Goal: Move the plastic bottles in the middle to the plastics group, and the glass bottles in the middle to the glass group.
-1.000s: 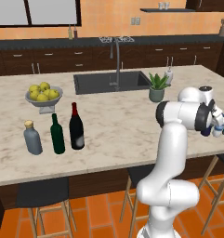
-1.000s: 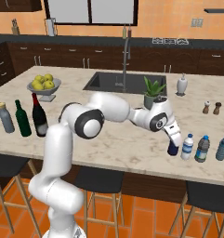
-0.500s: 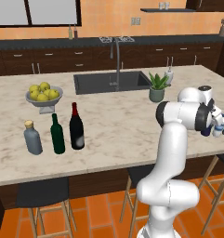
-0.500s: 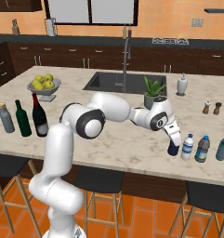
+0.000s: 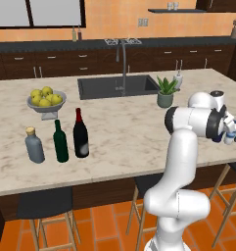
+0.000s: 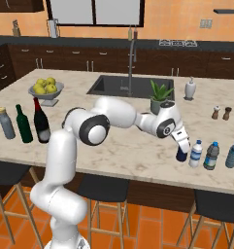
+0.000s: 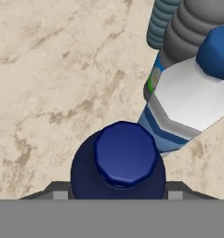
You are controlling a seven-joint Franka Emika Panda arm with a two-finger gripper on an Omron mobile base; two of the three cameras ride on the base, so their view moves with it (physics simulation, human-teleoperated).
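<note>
The small white water bottle [image 6: 195,153] with the blue cap is standing at the right end of the marble counter [image 6: 118,146], near the front edge. In the hand view the water bottle [image 7: 192,100] is leaning into frame just beside a squat navy bottle [image 7: 118,162], the two nearly touching. The gripper [image 6: 182,147] is reaching down over that navy bottle [image 6: 181,154], its jaws clamping the bottle's sides while the bottle is sitting upright on the counter.

To the right of the water bottle, a greyish bottle [image 6: 211,155] and a blue plastic bottle [image 6: 233,154] are lining up in a row with it. Behind them, close together, two small shakers [image 6: 221,113] are standing.

Over at the far left end, the near-black wine bottle [image 6: 41,121] with the red neck is standing upright just beside the slim green wine bottle [image 6: 24,124], and the squat grey bottle [image 6: 6,123] with the tan stopper is flanking that one. A bowl of yellow fruit [image 6: 46,89] is sitting behind them. In the middle, the sink [image 6: 123,86] and a potted plant [image 6: 158,97] are showing behind the arm.
</note>
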